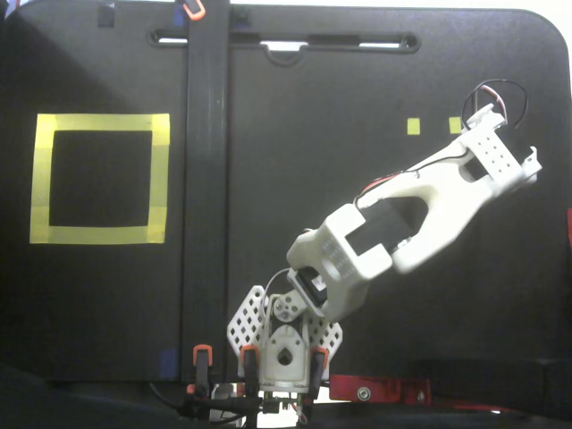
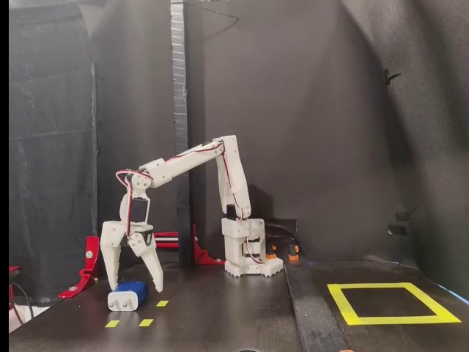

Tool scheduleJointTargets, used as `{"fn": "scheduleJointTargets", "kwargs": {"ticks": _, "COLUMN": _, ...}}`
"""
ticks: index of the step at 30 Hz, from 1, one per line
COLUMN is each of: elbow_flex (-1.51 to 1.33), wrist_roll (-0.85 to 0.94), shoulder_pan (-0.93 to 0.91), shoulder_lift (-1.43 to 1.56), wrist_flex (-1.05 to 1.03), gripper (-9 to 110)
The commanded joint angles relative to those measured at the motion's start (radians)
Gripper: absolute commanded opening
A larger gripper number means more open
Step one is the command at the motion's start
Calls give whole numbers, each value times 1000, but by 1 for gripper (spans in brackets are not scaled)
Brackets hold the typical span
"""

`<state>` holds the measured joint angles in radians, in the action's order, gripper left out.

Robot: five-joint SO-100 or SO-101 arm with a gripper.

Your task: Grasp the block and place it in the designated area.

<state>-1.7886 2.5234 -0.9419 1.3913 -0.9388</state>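
Tape markers (image 2: 146, 322), small and yellow, lie nearest the camera on the black counter (image 2: 220, 315) in the side-on fixed view. Just behind them sits the block (image 2: 127, 296), a dark blue cuboid lying flat with its pale pronged end facing forward. Directly over it hangs the gripper (image 2: 135, 286), its two white fingers spread wide and pointing down, one tip to either side of the block; whether they touch it cannot be told. Off to the right, well apart from the block, lies the designated area (image 2: 393, 303), a yellow tape frame around bare black. Farther back stands the arm's white base (image 2: 248, 253), with orange clamps and red brackets beside it. In the top-down fixed view the arm reaches right and hides the block; the designated area (image 1: 98, 178) lies far left, beyond a dark flat bar (image 1: 206, 179).
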Motion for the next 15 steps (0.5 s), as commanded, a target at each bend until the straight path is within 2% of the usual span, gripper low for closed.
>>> {"fn": "scheduleJointTargets", "kwargs": {"ticks": 1, "elbow_flex": 5, "wrist_roll": 6, "shoulder_pan": 0, "shoulder_lift": -8, "wrist_flex": 21, "gripper": 37}}
{"fn": "scheduleJointTargets", "kwargs": {"ticks": 15, "elbow_flex": 5, "wrist_roll": 6, "shoulder_pan": -6, "shoulder_lift": -55, "wrist_flex": 61, "gripper": 37}}
